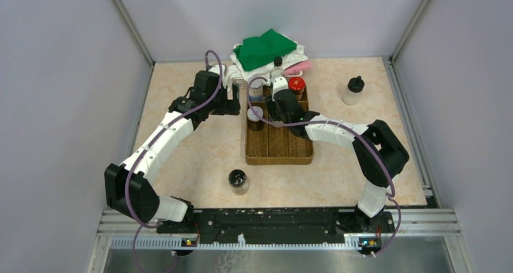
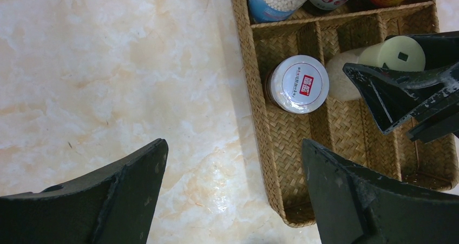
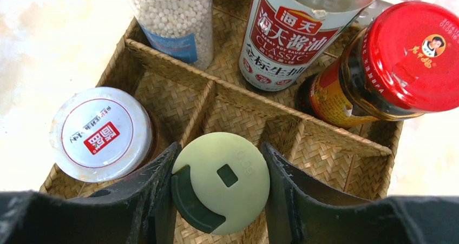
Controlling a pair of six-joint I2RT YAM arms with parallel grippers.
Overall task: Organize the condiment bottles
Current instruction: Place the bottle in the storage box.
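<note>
My right gripper (image 3: 219, 184) is shut on a yellowish-lidded jar (image 3: 220, 182) and holds it upright in the middle compartment of the brown woven tray (image 1: 279, 161). Next to it on the left stands a white-lidded jar (image 3: 100, 133). In the tray's far row are a grey-lidded jar of white beads (image 3: 173, 17), the tall red-labelled bottle (image 3: 287, 33) and a red-lidded jar (image 3: 389, 65). My left gripper (image 2: 233, 163) is open and empty over the table just left of the tray. A black-lidded jar (image 1: 238, 179) stands on the table near the front.
A whitish bottle with a black cap (image 1: 353, 90) stands alone at the back right. A pile of green and white cloths (image 1: 266, 52) lies behind the tray. The tray's near right compartment holds nothing. Grey walls enclose the table.
</note>
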